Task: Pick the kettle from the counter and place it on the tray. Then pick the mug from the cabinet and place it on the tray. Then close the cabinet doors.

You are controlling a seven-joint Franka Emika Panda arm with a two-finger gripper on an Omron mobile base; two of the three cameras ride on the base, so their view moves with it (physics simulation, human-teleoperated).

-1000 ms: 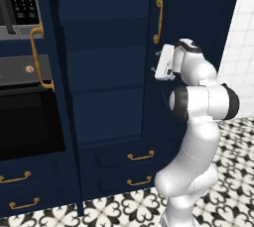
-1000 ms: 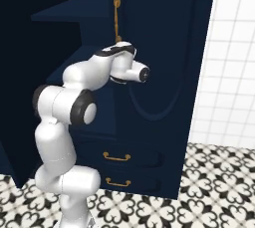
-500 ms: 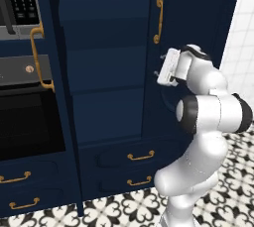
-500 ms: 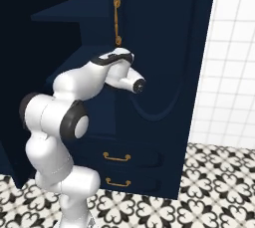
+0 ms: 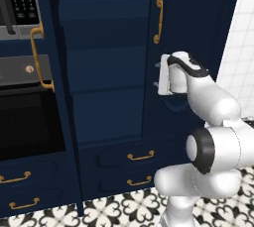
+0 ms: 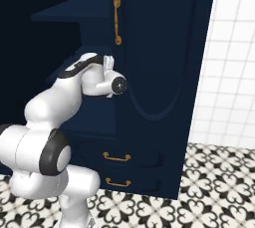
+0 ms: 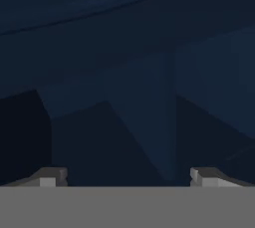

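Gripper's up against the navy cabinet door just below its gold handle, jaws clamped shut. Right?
Not quite. The gripper is at the navy cabinet door, just below its gold handle, but the jaws stand wide open with nothing between them. The hand view shows both fingertips set far apart.

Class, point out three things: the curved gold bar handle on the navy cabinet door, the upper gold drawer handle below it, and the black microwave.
Curved gold bar handle (image 5: 158, 20), left base view: mid-bar.
Upper gold drawer handle (image 5: 140, 156), left base view: centre.
Black microwave (image 5: 21, 3), left base view: keypad.
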